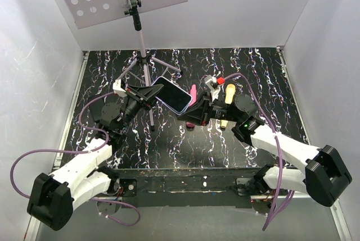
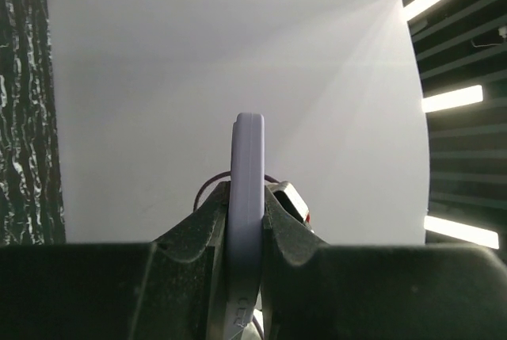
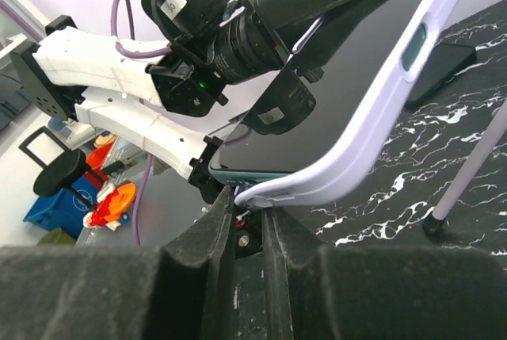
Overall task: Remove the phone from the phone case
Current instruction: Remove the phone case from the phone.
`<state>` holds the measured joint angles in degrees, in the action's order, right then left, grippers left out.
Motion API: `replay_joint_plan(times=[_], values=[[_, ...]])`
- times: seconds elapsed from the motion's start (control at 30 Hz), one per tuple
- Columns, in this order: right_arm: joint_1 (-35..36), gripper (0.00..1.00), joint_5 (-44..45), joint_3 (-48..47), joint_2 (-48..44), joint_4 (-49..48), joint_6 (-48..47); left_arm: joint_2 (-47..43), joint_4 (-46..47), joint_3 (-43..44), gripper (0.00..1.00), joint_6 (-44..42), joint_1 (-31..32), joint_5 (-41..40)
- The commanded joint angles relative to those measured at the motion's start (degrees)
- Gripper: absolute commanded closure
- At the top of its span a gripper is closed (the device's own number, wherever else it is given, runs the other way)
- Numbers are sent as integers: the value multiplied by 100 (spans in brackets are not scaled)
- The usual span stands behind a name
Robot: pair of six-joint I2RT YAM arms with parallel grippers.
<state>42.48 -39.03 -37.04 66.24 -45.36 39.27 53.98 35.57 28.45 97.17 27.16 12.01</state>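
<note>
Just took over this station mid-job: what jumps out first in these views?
The phone, in its phone case, hangs in the air above the black marbled table, between the two arms. The left gripper is clamped on one edge of the case; the right gripper sits at the opposite corner, its hold unclear. Behind stands a thin tripod.

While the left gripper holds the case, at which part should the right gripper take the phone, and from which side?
Probably the phone at its lower corner, where a dark edge seems to stand above the phone case rim. Come from the right of that corner, where the right gripper sits, with the fingers across the thin body. The left gripper clamps the opposite edge.
</note>
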Motion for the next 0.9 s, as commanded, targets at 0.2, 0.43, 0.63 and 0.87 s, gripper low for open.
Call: replay_joint_plan(times=[0.2, 0.43, 0.63, 0.87], values=[[-187, 90, -359, -418, 277, 639, 663, -369, 1027, 11, 100, -98, 19, 1189], [-170, 51, 88, -541, -1059, 4041, -946, -950, -1305, 336, 100, -2279, -623, 1400], [-178, 39, -289, -735, -1447, 4704, -1088, -740, -1360, 714, 100, -2790, -747, 2269], [-214, 32, -808, -1235, -886, 4352, -736, -503, -1211, 1040, 100, -2949, -765, 3219]])
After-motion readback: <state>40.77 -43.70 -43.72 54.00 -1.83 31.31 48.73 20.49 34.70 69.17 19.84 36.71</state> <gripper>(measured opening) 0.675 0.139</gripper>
